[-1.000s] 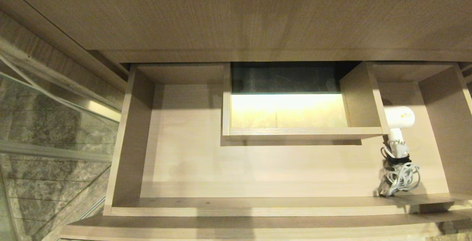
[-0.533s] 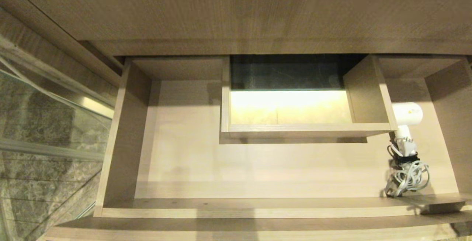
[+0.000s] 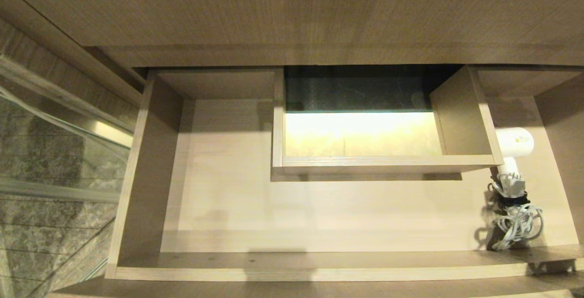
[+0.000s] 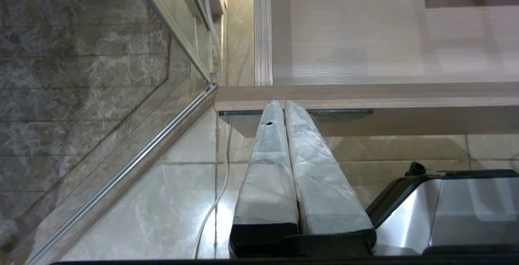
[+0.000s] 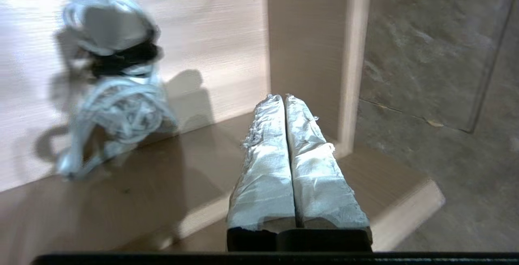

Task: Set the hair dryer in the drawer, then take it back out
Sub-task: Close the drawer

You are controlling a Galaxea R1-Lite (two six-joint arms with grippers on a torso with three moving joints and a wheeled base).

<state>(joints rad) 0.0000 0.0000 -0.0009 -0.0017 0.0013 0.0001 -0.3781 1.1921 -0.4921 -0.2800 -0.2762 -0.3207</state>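
I have the drawer [image 3: 228, 206] pulled wide open under the counter [image 3: 292, 10], and the hair dryer [image 3: 514, 142] lies at its right end, just right of the boxed cut-out [image 3: 365, 163] at the middle back. Its white barrel points left behind the cut-out's side wall, the handle runs toward me, and the bundled cord [image 3: 518, 225], strapped in black, sits at the near end close to the drawer front. So its long axis runs far to near.

My right tool [image 5: 286, 98] hangs over the drawer's near right corner, its padded fingers [image 5: 263, 167] pressed together and holding nothing. From there the cord bundle [image 5: 117, 106] lies to the left and a little farther in, apart from the tool. The right arm is clearly the nearer one. My left tool [image 4: 284, 104] is parked by the drawer's near left corner, fingers also pressed together, empty.

I judge the dryer is in, so the take-out remains: spread the right fingers, then reach left and in for the handle.

Pale laminate throughout; a glass panel [image 3: 54, 152] and marble tiling stand at the left.
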